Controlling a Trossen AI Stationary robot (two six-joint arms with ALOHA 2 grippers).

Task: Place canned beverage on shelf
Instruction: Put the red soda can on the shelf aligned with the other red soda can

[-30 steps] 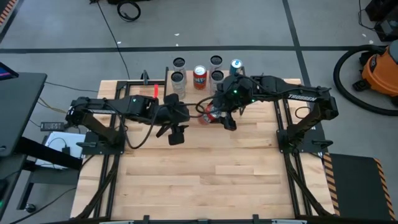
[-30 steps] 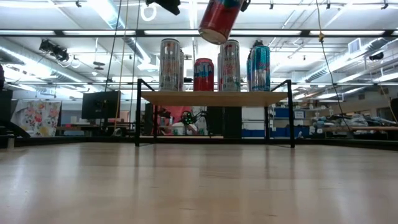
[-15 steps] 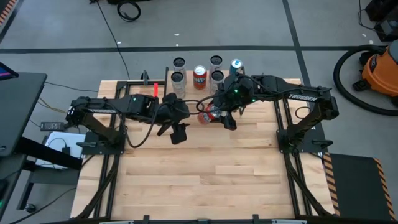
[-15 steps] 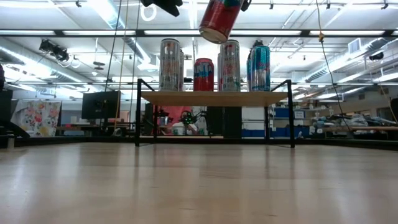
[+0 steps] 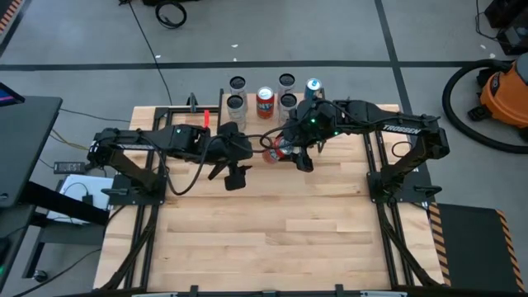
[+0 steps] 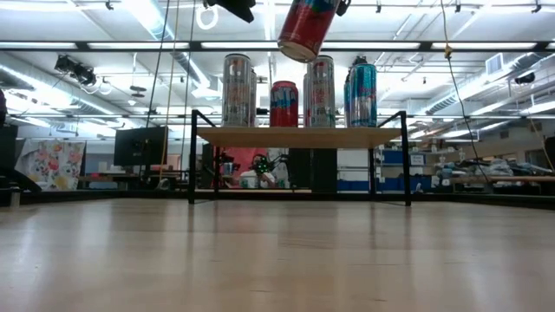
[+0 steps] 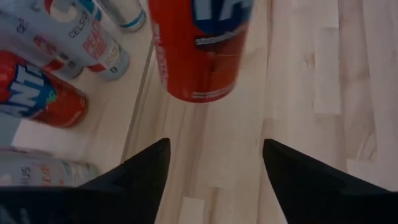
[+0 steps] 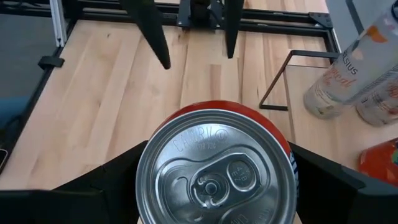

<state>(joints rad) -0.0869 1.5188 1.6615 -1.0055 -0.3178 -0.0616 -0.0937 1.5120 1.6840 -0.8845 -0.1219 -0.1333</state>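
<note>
Right end effector [image 8: 214, 180] grips red can [image 6: 303, 28] tilted above shelf [image 6: 299, 136] crowded with cans [image 6: 236, 90]; left end effector [image 7: 214, 162], wide, holds nothing.

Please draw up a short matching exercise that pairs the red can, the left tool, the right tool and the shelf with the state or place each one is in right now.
Things:
1. red can
2. left tool
3. right tool
4. shelf

States or places:
A. open and empty, above the bare tabletop
B. carries several upright cans
C. tilted in the air, in front of the shelf and above its cans
D. closed around the red can near its top

Pairs: 1-C, 2-A, 3-D, 4-B
</note>
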